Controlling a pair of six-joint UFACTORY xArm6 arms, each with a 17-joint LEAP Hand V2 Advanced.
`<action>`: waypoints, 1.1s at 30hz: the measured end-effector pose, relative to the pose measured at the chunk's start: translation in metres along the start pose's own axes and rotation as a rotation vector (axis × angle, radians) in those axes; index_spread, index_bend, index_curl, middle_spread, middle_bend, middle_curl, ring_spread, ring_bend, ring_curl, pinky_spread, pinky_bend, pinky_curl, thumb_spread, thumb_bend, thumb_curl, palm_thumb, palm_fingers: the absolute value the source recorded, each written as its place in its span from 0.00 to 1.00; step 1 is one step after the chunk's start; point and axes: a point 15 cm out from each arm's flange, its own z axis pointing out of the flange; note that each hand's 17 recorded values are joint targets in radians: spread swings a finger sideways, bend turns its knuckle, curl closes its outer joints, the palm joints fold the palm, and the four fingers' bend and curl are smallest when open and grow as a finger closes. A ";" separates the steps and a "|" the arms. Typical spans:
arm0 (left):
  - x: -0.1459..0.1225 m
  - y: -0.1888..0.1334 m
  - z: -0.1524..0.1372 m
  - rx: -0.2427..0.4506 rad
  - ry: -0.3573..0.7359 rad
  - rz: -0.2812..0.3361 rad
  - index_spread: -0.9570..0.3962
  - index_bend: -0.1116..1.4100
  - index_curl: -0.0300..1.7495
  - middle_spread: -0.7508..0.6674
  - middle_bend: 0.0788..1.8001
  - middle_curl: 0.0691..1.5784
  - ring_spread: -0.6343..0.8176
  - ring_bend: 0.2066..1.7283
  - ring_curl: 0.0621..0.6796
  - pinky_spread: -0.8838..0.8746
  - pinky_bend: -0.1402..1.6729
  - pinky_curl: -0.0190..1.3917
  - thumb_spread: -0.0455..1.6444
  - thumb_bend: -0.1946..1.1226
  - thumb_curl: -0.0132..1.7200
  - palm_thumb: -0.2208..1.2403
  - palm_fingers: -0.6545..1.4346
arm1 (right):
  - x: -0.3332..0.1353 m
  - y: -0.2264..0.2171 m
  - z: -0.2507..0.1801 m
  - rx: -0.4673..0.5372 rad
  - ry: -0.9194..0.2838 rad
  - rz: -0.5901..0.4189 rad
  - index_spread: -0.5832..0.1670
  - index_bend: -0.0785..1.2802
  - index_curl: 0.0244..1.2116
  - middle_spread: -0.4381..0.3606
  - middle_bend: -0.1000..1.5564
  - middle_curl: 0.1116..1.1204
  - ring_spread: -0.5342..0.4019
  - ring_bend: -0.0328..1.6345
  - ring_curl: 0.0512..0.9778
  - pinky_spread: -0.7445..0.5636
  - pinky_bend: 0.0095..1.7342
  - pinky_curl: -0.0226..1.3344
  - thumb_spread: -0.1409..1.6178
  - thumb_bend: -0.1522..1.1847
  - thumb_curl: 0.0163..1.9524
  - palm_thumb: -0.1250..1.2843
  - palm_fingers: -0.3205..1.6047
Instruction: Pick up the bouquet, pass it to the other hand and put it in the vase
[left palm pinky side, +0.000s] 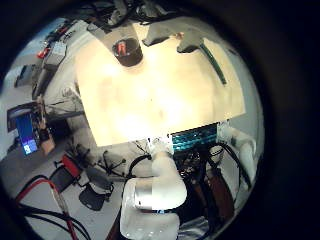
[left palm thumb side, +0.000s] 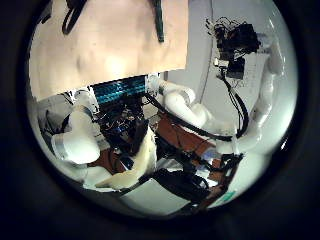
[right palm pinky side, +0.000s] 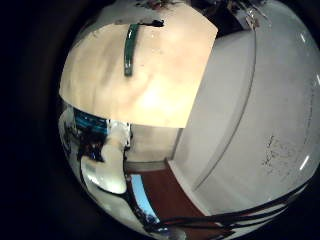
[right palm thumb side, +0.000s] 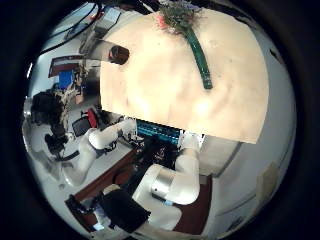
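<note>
Item: bouquet (right palm thumb side: 190, 40), being shown lying flat on the bare wooden table (right palm thumb side: 190, 95), its flower head (right palm thumb side: 178, 15) at the far edge and its green wrapped stem (right palm thumb side: 201, 62) running back across the top toward the arm bases. Item: vase (right palm thumb side: 118, 54), a dark cylinder, being shown standing upright near a far corner of the table, well apart from the bouquet, with open tabletop between them. Both palm cameras are being held high above the table, so neither hand is yet near either item. In the right thumb side view the bouquet is being seen larger and more central than in the left little finger side view, where the vase (left palm pinky side: 127, 49) sits closer; the right hand is therefore being judged the nearer for the pick. Finger state of the left hand and right hand cannot be told; only fingertips are being shown, at the top edge of the left little finger side view.
</note>
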 end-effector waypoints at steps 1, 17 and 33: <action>-0.001 -0.001 -0.002 0.001 0.001 -0.005 0.70 0.19 0.21 0.83 0.06 0.15 0.83 0.24 0.20 0.86 0.37 0.11 0.68 0.13 0.19 0.39 0.32 | 0.003 0.000 0.000 -0.002 -0.003 0.006 0.28 0.16 0.20 0.56 0.23 0.23 0.71 0.42 0.16 0.85 0.42 0.14 0.73 0.10 0.13 0.10 0.23; -0.002 -0.014 -0.008 -0.037 -0.019 0.026 0.70 0.19 0.21 0.82 0.06 0.15 0.82 0.23 0.22 0.85 0.36 0.11 0.69 0.13 0.19 0.39 0.32 | 0.018 0.009 -0.016 0.015 -0.028 0.046 0.26 0.18 0.21 0.51 0.27 0.25 0.60 0.46 0.18 0.83 0.40 0.13 0.74 0.10 0.12 0.10 0.34; 0.003 -0.019 -0.003 -0.029 -0.061 0.200 0.69 0.20 0.22 0.80 0.06 0.16 0.82 0.22 0.22 0.85 0.35 0.11 0.69 0.13 0.18 0.37 0.35 | 0.060 -0.045 0.037 0.000 -0.235 0.465 0.42 0.18 0.20 0.54 0.37 0.30 0.46 0.65 0.27 0.67 0.52 0.11 0.73 0.11 0.13 0.13 0.47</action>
